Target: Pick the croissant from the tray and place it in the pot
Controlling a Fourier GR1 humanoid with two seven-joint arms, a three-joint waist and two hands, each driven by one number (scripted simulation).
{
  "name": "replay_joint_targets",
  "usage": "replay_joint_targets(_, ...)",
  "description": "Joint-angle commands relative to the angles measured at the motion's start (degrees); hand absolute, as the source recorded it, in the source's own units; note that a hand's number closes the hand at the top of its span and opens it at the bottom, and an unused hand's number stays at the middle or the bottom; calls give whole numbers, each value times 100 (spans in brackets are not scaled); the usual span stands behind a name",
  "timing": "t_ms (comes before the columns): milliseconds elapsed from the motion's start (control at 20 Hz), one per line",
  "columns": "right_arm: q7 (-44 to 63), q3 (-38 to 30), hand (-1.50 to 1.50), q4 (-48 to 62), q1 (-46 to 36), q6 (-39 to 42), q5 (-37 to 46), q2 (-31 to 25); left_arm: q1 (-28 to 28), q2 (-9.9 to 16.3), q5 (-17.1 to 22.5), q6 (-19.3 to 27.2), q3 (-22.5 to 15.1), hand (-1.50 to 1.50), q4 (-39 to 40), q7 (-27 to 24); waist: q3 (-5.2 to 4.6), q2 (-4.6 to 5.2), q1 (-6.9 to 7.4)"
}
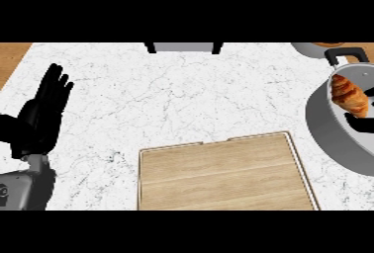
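Lowering croissant into pot's left side w/ right fingers pinching underneath, releasing low; left hand resting, fingers spread.

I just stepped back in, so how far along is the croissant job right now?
Done: the wooden tray is bare, and the croissant is over the pot at the right edge. In hand: the right hand's dark fingers show below it. Left: whether it has been released cannot be told. The left hand rests open.

A white marble counter carries everything, brown floor beyond.
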Motion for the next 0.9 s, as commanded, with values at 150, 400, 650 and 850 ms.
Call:
replay_joint_targets(150, -1246, -396, -150, 1380, -605, 747, -1040, 163, 12, -129, -123, 69, -136, 0, 6, 51, 32, 26, 43)
replay_joint_targets(400, -1997, -1127, -150, 1276, -716, 1100, -2107, 279, -139, -114, -173, 225, -16, 0, 64, 119, 33, -2, -52)
replay_joint_targets(650, -2091, -1801, -150, 1721, -861, 1901, -2897, -367, 24, -9, 8, -17, 142, 0, 112, 14, 21, -4, -62)
replay_joint_targets(850, -2597, -2119, -150, 2273, -603, 2158, -3168, -792, 352, -153, -193, 1, -23, 0, -42, -277, 20, -7, -52)
